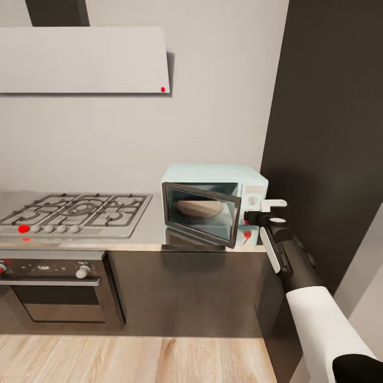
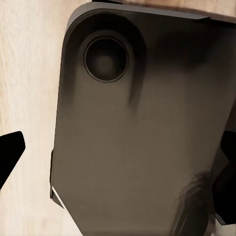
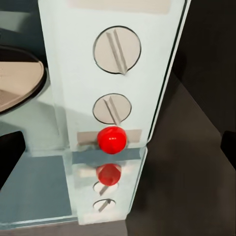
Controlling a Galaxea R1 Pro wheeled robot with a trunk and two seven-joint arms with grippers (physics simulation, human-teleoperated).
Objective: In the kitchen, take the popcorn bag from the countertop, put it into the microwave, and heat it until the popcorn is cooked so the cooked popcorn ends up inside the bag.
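Note:
The pale mint-blue microwave point(image 1: 213, 199) stands on the grey countertop point(image 1: 151, 236) beside the tall dark cabinet. Its dark glass door point(image 1: 201, 214) hangs ajar, swung out at the panel side. Through the glass a tan round plate point(image 1: 199, 208) lies inside; its tan edge point(image 3: 14, 78) shows in the right wrist view. My right gripper point(image 1: 254, 210) is open right in front of the white panel, level with the lower knob point(image 3: 112, 109) and the red round light point(image 3: 112, 139). My right gripper point(image 3: 119, 150) holds nothing. My left gripper point(image 2: 118, 152) is open and empty over the robot's dark base point(image 2: 137, 147).
A steel gas hob point(image 1: 80, 213) lies left of the microwave, with the black built-in oven point(image 1: 53, 287) under it and a grey hood point(image 1: 85, 58) above. A tall dark cabinet point(image 1: 330, 133) closes off the right side. Light wood floor point(image 1: 133, 359) runs along the cabinets.

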